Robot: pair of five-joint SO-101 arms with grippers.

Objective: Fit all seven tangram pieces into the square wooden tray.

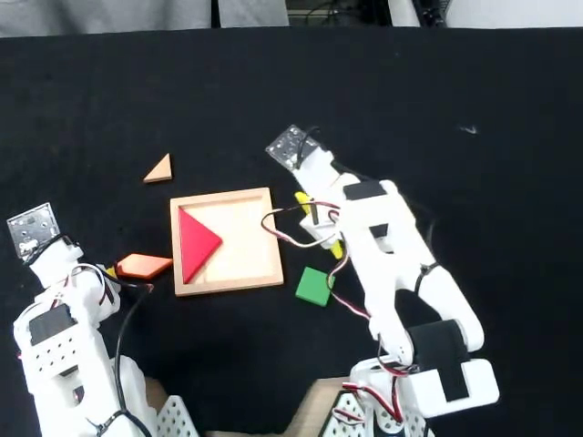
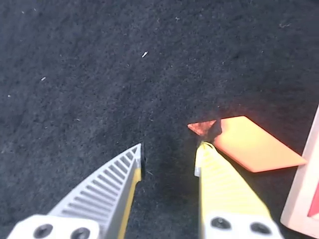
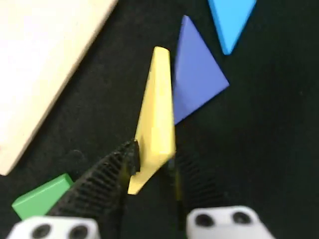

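Even, fairly bright light falls from above in the high view. The black cloth (image 1: 437, 109) swallows it, so shadows around the tray (image 1: 228, 288) are faint and the tray's pale wood stands out brightly. In the left wrist view the orange piece (image 2: 251, 144) beside the tray glows almost overexposed, with a small dark patch at its corner farthest from the tray. In the right wrist view the tray's wood is washed out nearly white, and the yellow piece (image 3: 157, 114) near it gleams.
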